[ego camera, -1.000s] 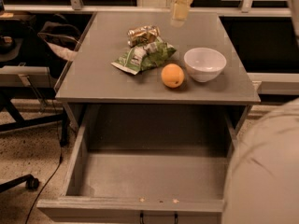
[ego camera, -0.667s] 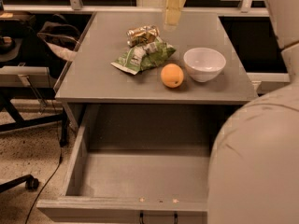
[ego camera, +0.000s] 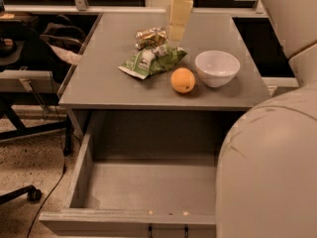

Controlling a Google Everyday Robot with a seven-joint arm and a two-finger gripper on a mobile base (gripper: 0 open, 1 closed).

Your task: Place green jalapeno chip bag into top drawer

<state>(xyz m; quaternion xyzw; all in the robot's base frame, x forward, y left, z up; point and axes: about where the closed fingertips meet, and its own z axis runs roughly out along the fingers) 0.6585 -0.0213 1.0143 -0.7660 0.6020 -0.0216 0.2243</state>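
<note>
The green jalapeno chip bag (ego camera: 154, 61) lies crinkled and flat on the grey table top (ego camera: 109, 83), white end toward the left. The gripper (ego camera: 177, 32) hangs down from the top of the view, its pale fingers high above the bag's far right end and the crushed gold-brown can (ego camera: 150, 37). The top drawer (ego camera: 84, 167) is pulled open below the table front, with nothing visible inside it. Its front panel with a small dark handle (ego camera: 167, 229) is at the bottom edge.
An orange (ego camera: 183, 80) and a white bowl (ego camera: 217, 68) sit right of the bag. My large pale arm body (ego camera: 270, 167) fills the lower right and hides the drawer's right part. An office chair base (ego camera: 29, 128) and cables are on the floor at left.
The gripper has moved left and down, from above the table's far edge to high over the chip bag. The arm body has swung further into the right of the view.
</note>
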